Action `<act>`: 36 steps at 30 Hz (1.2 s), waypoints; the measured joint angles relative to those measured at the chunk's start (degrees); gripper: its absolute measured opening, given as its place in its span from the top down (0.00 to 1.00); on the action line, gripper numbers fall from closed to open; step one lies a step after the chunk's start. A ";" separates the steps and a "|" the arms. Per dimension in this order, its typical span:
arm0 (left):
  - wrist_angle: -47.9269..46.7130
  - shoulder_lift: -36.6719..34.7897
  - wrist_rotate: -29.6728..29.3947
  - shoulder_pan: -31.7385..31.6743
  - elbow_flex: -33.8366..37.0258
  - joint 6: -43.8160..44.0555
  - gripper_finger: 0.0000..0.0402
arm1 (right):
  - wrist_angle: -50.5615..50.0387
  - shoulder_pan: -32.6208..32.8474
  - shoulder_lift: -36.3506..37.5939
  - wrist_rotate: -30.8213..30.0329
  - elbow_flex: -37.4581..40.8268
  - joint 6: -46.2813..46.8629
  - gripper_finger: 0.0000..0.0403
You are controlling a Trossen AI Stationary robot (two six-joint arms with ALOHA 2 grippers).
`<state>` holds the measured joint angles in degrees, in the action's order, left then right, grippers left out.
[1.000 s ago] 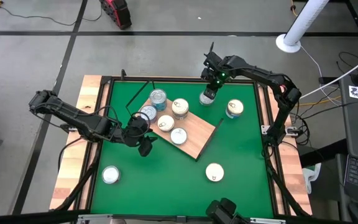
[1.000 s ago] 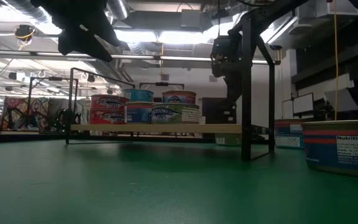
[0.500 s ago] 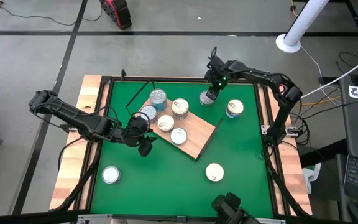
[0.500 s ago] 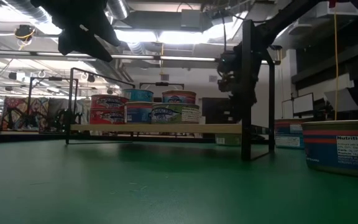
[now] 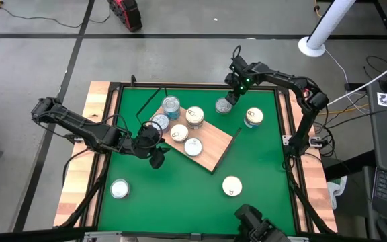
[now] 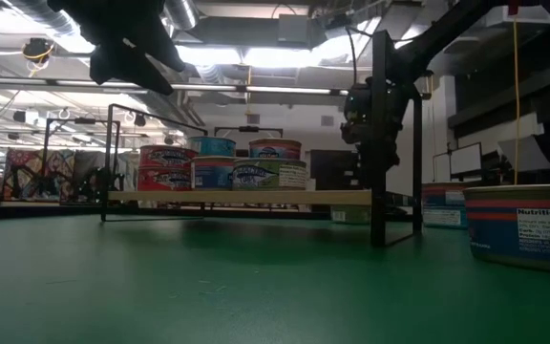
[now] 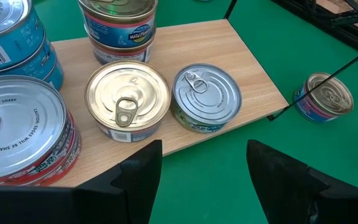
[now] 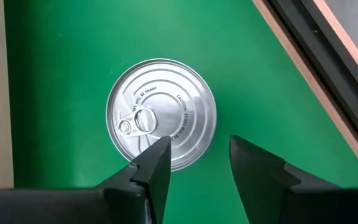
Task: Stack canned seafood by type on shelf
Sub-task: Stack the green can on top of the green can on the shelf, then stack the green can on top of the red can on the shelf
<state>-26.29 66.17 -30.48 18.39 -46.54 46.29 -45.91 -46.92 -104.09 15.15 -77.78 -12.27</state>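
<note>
Right gripper (image 8: 194, 163) open above silver tin (image 8: 161, 113); left gripper (image 7: 204, 168) open

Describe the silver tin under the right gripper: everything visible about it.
The silver tin is a short round can with a plain silver lid, embossed caution lettering and a pull tab. It sits upright on the green mat, off the shelf, near its far edge. The right gripper hovers above it, jaws open; nothing touches it.
</note>
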 joint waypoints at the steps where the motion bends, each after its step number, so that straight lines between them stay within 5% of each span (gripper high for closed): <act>1: 0.00 0.00 -0.01 0.00 0.01 -0.24 0.43 | 0.01 0.01 -0.02 0.05 0.00 0.00 0.59; 19: 4.24 0.02 -0.04 0.00 4.13 0.08 0.43 | 0.04 0.01 -8.04 1.79 -0.14 -2.30 0.61; 30: 6.19 0.02 -0.02 0.00 5.09 0.34 0.43 | 0.24 0.01 -8.79 6.28 -0.20 -3.02 0.96; 36: 6.22 0.02 -0.02 0.00 5.09 0.38 0.43 | 0.13 0.01 -8.79 7.06 -0.17 -3.04 0.97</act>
<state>-20.08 66.19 -30.50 18.39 -41.45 46.68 -45.78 -46.92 -112.88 22.21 -77.95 -15.31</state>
